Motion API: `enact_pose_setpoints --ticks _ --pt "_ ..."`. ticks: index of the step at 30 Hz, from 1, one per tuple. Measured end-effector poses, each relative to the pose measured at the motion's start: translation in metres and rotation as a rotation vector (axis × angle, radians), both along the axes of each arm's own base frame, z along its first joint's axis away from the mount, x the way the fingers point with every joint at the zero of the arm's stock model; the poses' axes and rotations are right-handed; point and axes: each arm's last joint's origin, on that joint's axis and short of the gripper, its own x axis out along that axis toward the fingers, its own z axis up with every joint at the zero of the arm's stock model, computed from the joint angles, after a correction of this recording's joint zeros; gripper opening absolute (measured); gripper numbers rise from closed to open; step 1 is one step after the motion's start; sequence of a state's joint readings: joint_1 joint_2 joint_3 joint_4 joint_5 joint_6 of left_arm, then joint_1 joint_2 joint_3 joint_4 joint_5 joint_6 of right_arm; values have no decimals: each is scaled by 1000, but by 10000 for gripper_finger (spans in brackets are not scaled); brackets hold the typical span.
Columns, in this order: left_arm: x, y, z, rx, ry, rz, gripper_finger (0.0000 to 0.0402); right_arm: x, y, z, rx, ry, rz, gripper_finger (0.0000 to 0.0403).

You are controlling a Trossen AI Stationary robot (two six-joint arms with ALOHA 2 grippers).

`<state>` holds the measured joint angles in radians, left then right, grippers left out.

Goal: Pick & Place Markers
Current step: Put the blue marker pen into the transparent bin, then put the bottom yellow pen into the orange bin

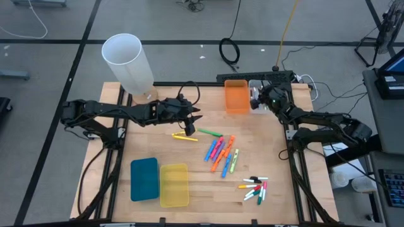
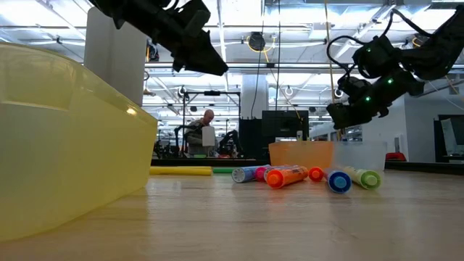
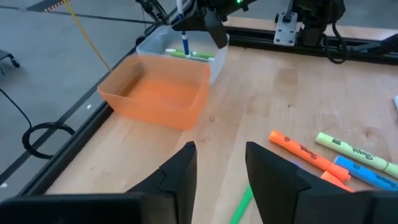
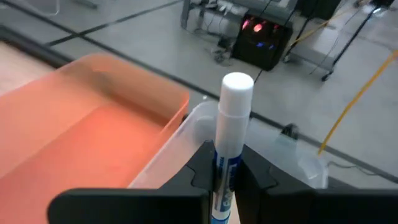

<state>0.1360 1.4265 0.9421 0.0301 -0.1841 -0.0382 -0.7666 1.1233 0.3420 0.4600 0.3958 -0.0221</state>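
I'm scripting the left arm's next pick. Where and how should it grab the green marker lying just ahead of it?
Judging by its pose, grip the green marker at mid-barrel, coming straight down. It lies flat on the table, with one end close to the pink marker, so the left gripper should turn its fingers across the barrel.

Four bins [image 1: 237, 96], one white cylinder [image 1: 128, 62], roughly fifteen markers [image 1: 221, 151] on the table [image 1: 196, 208], two arms.
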Motion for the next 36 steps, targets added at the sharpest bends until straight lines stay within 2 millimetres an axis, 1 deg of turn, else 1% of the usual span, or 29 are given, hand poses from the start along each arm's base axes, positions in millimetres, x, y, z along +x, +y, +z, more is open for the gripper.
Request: enact_pose_setpoints --ticks 2,4,7,11,15,17,20,24,26,28,30,33,36 --pt "0 0 -1 -4 10 1 143 0 0 -1 11 -4 1 27" --pt "0 0 -1 -3 13 0 140 0 0 -1 13 -10 -1 46" --pt "0 0 -1 1 14 -2 134 0 0 0 9 -5 2 94" --pt "0 0 -1 4 15 -2 127 0 1 0 7 -7 1 167" --pt "0 0 -1 3 15 -2 129 -1 2 4 8 -67 -16 233" --pt "0 0 -1 -2 13 0 128 -2 3 9 2 -117 -25 257" --pt "-1 0 -2 -17 17 8 125 -3 8 19 -28 -181 -13 277" --pt "-2 0 -4 -21 39 9 123 -3 21 38 -92 -263 50 279" --pt "-2 0 -4 -21 40 9 124 -3 29 47 -111 -309 166 274" --pt "-2 0 -5 -28 43 12 123 -2 37 56 -115 -375 343 269" --pt "0 0 -9 -50 56 12 123 0 46 63 -102 -449 512 266" --pt "4 -6 -27 -108 151 -76 126 4 58 69 -68 -511 723 265" --pt "10 -12 -47 -138 238 -122 137 10 69 66 7 -510 868 266"
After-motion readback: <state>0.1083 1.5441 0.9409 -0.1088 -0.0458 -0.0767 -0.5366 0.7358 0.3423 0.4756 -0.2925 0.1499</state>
